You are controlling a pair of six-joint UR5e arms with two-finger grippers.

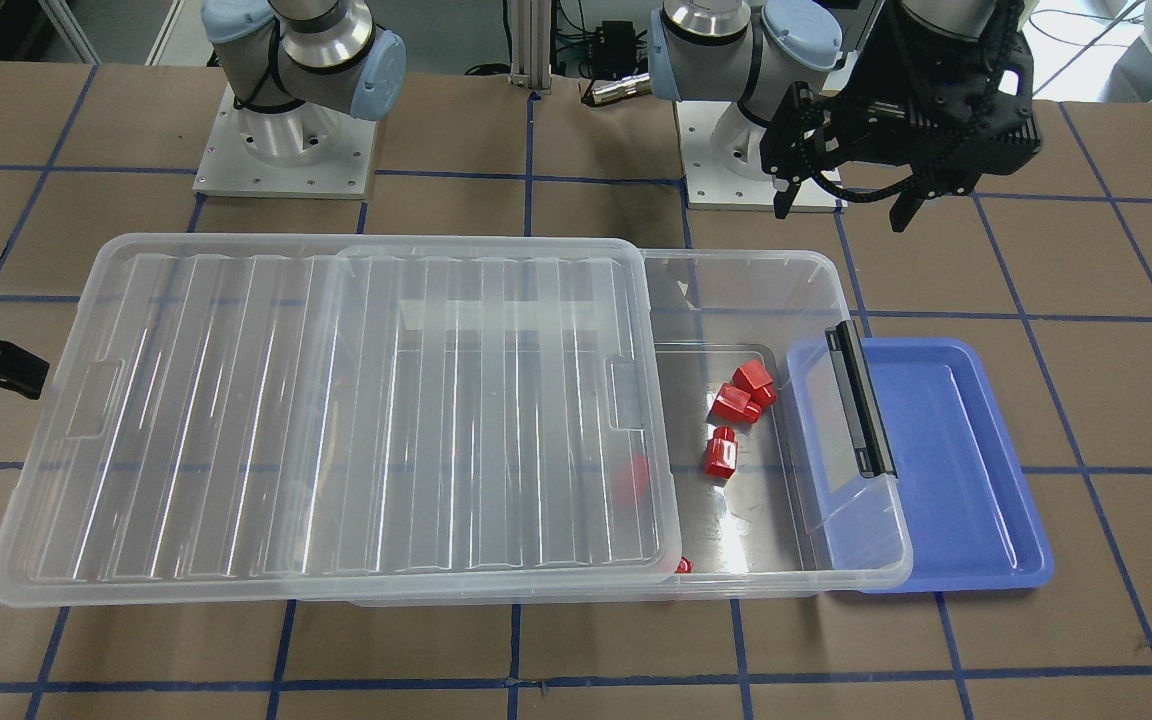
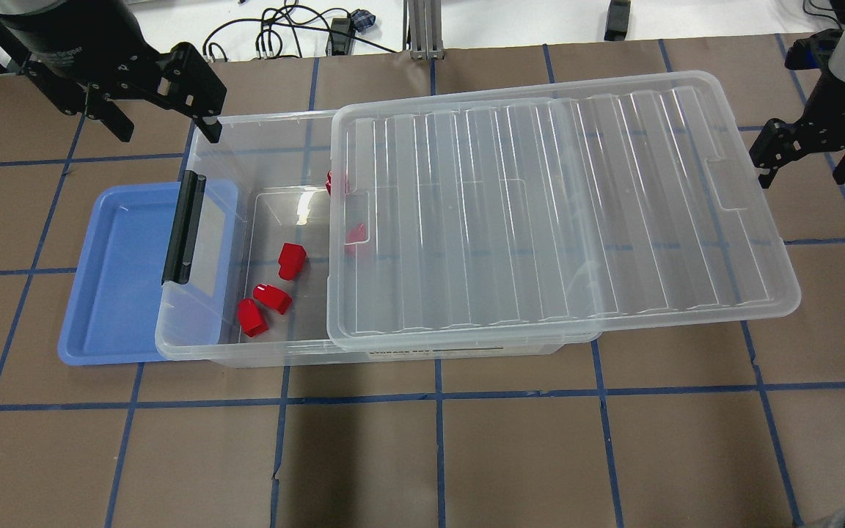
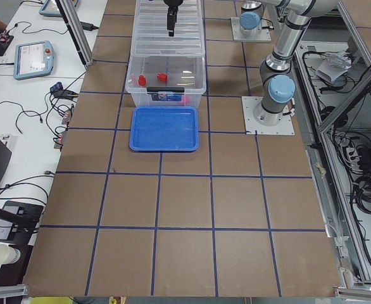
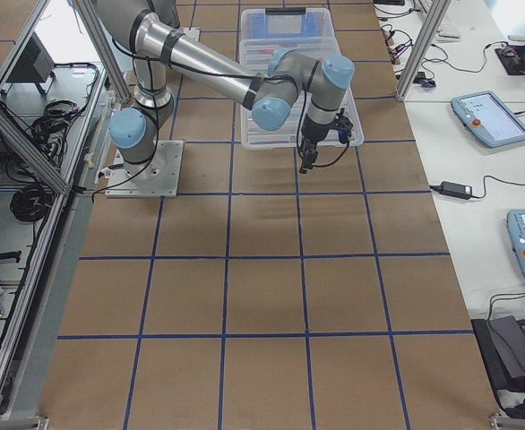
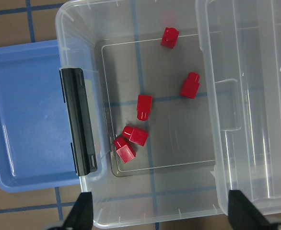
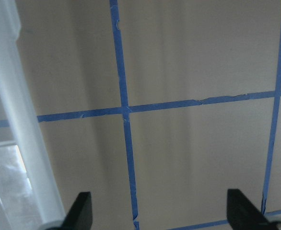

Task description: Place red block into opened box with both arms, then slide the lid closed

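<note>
Red blocks (image 5: 144,106) lie in the box (image 2: 268,115) below the wide, empty left claw (image 5: 159,211); right claw (image 2: 809,174), wide, beside the lid (image 2: 562,213).

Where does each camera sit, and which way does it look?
Front-facing: across the table, facing the arm bases; left fingers near the box.
Overhead: behind the bases, looking down; right fingers beside the lid.
Exterior left: table's end by the blue tray; left arm near.
Exterior right: opposite end; right arm near.
Left wrist: down into the box; left fingers show.
Right wrist: down at table beside the lid; right fingers show.
Front-facing and overhead share the red blocks.
</note>
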